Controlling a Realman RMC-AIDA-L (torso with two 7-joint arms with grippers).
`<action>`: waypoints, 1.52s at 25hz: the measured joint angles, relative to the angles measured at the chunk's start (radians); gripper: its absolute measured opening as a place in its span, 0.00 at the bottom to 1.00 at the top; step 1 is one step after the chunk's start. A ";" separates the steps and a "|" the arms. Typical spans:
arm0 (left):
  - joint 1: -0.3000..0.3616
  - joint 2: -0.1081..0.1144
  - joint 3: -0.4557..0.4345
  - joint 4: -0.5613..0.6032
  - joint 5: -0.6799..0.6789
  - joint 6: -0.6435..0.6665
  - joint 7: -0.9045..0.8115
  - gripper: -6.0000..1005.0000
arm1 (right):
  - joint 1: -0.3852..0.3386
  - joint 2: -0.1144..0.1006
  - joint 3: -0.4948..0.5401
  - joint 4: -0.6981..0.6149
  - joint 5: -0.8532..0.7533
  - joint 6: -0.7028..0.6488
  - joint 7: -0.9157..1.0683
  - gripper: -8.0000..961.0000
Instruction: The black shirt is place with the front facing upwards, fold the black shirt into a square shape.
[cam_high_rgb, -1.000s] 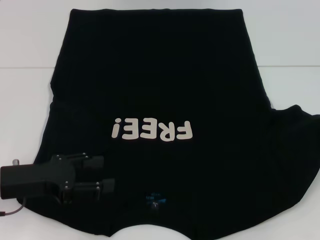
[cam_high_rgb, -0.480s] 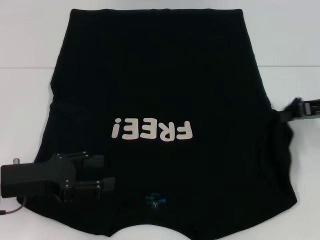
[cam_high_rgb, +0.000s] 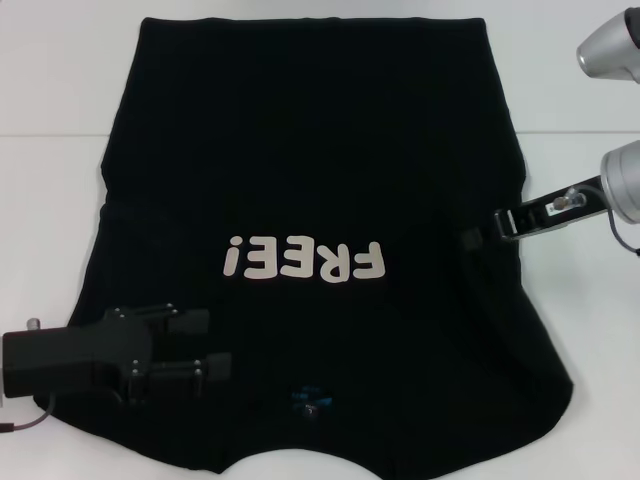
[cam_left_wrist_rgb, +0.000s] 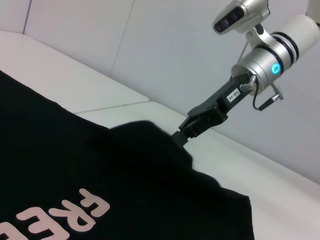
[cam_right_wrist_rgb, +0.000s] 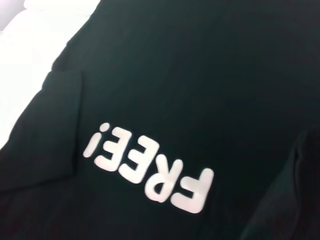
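Observation:
The black shirt (cam_high_rgb: 320, 150) lies flat on the white table, with its white "FREE!" lettering (cam_high_rgb: 305, 260) facing up and a small blue neck label (cam_high_rgb: 308, 398) near the front edge. My right gripper (cam_high_rgb: 478, 234) is shut on the shirt's right sleeve and holds it lifted over the right side of the body. The left wrist view shows that gripper (cam_left_wrist_rgb: 181, 137) pinching a raised peak of cloth. My left gripper (cam_high_rgb: 205, 345) rests open over the shirt's near left shoulder. In the right wrist view the left sleeve (cam_right_wrist_rgb: 60, 125) lies folded in over the body.
Bare white table (cam_high_rgb: 50, 200) shows to the left and right of the shirt, and a pale wall (cam_left_wrist_rgb: 165, 45) rises behind it. A thin cable (cam_high_rgb: 25, 420) trails from my left arm at the front left corner.
My right gripper has come in from the right edge and carried the right sleeve leftward over the shirt's body. The left arm has not moved.

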 joint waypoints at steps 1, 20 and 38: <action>0.000 -0.001 -0.009 -0.002 0.000 0.002 0.000 0.77 | 0.000 0.000 0.003 0.005 0.009 -0.002 0.001 0.02; -0.015 0.146 -0.165 0.077 0.137 0.045 -0.834 0.76 | -0.334 -0.062 0.100 0.255 0.586 -0.193 -0.916 0.52; -0.127 0.138 -0.148 0.123 0.642 -0.106 -1.033 0.76 | -0.365 -0.016 0.105 0.258 0.485 -0.215 -1.065 0.95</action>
